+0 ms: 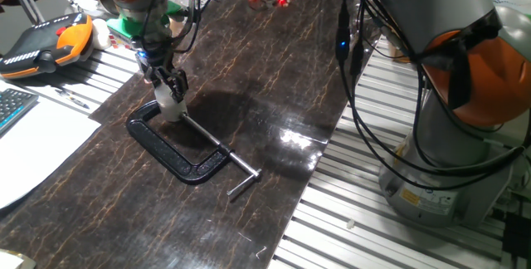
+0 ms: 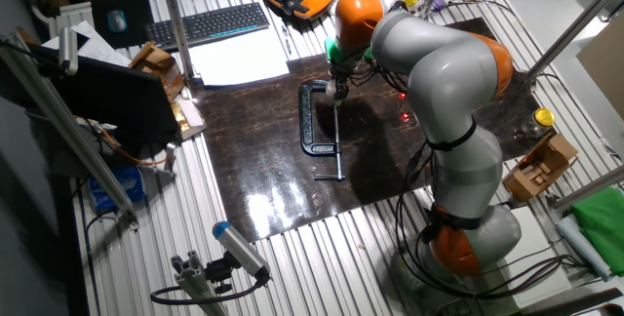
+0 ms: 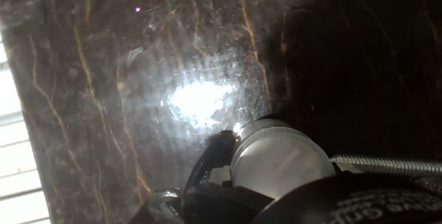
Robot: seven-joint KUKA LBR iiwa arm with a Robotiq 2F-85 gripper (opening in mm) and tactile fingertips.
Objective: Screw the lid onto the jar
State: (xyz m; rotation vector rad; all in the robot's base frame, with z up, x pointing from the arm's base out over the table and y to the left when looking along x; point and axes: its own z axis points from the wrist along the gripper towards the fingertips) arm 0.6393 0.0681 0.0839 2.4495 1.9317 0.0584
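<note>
Hand view shows you one whitish round lid point(image 3: 280, 160) low in the frame, pinched between the hand's point(image 3: 276, 182) dark fingers point(image 3: 210, 162), with the threaded clamp screw point(image 3: 387, 165) just beside it. From one fixed view you see the hand point(image 1: 168, 86) pressed down on one small jar point(image 1: 172, 107), which stands on the dark worktop point(image 1: 249, 70) near the middle of its left edge, inside the mouth of the single black C-clamp point(image 1: 178, 149). You cannot tell whether lid and jar are threaded together.
</note>
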